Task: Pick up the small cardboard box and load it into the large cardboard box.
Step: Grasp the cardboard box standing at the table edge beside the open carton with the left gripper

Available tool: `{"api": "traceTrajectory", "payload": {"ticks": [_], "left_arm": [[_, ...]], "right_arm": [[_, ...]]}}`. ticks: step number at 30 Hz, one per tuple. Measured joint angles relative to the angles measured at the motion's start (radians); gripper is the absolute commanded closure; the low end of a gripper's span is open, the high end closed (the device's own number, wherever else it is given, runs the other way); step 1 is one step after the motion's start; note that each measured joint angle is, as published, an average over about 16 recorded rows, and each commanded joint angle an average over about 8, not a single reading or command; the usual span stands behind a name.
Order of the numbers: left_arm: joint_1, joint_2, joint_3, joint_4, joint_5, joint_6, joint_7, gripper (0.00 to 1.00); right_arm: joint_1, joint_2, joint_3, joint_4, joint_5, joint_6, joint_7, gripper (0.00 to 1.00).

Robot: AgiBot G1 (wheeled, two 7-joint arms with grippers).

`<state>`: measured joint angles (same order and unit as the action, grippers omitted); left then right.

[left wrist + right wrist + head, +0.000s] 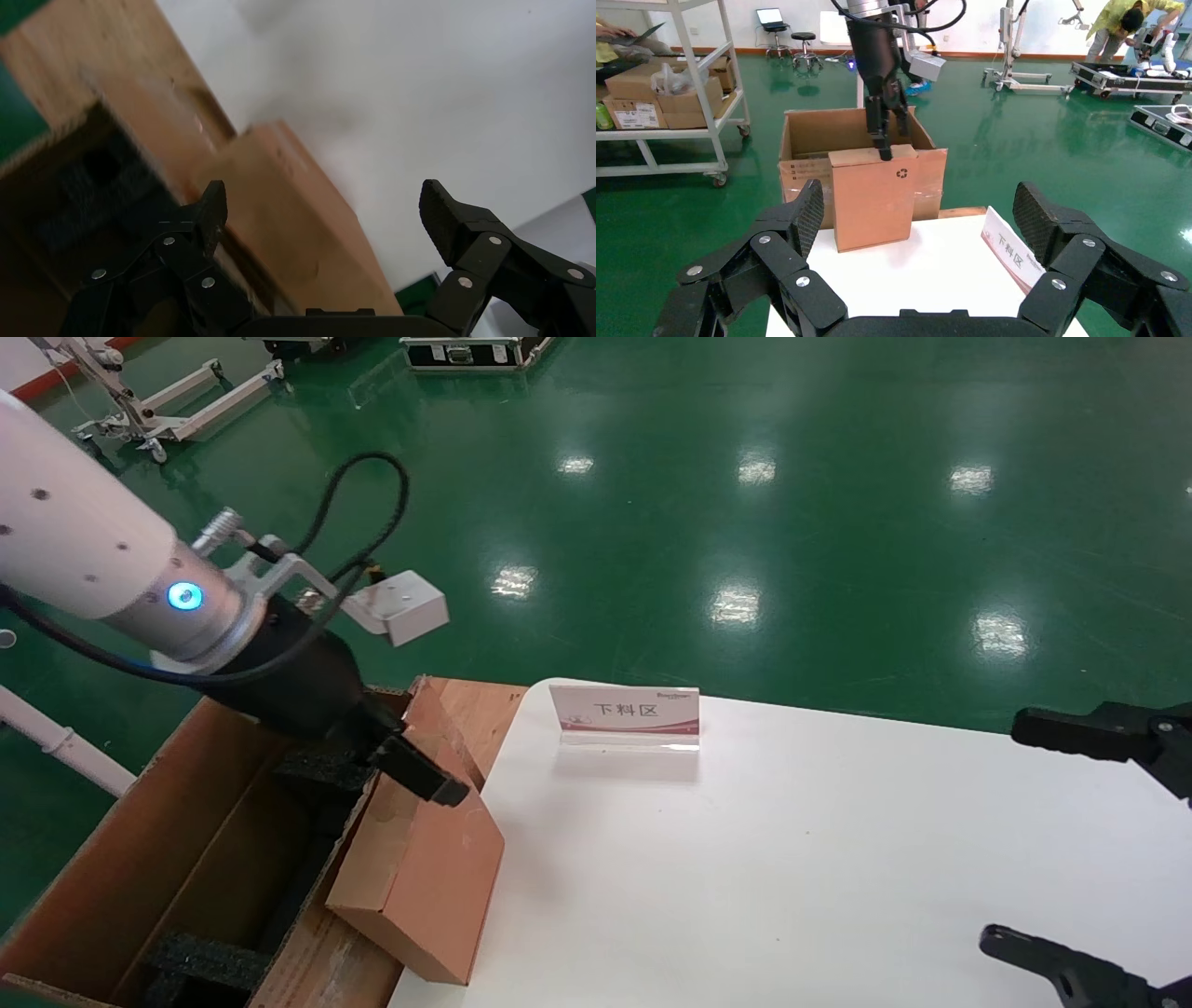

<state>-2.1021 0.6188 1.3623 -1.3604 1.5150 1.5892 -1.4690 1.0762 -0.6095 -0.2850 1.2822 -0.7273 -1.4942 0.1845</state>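
Observation:
The small cardboard box (pixel 419 877) stands on edge at the white table's left edge and leans against the large cardboard box (pixel 168 859). Its recycling mark shows in the right wrist view (pixel 903 173). My left gripper (pixel 410 764) is at the small box's top edge with its jaws spread wide. In the left wrist view (pixel 323 193) one finger sits by the box's side near the large box and the other is over the table, so neither presses the small box (pixel 295 210). Black foam pads (pixel 209 960) lie inside the large box. My right gripper (pixel 1004 831) is open and empty at the table's right side.
A white sign stand (pixel 624 714) with a red stripe stands at the table's far edge, and also shows in the right wrist view (pixel 1011 253). The white table (pixel 792 877) spreads between the two arms. Green floor, a shelf rack (pixel 673 91) and equipment lie beyond.

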Motion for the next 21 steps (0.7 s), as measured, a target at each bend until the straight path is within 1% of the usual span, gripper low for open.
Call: {"api": "traceTrajectory", "payload": {"ticks": [5,12,17,21], "left_arm": [[-0.088,-0.006,0.141,0.0,-0.051,-0.001,-0.054,0.0],[-0.179,0.015,0.323,0.0,-0.112,-0.008,-0.122,0.0],[-0.221,0.037,0.426,0.001,-0.14,-0.017,-0.162,0.0],[-0.242,0.051,0.487,0.001,-0.157,-0.029,-0.184,0.0]], "right_arm": [[0.0,0.0,0.0,0.0,0.0,0.0,0.0,0.0],[0.0,0.0,-0.001,0.0,0.001,0.0,0.0,0.0],[0.0,0.0,-0.001,0.0,0.001,0.001,-0.001,0.0],[0.0,0.001,-0.001,0.0,0.001,0.001,-0.001,0.0]]}}
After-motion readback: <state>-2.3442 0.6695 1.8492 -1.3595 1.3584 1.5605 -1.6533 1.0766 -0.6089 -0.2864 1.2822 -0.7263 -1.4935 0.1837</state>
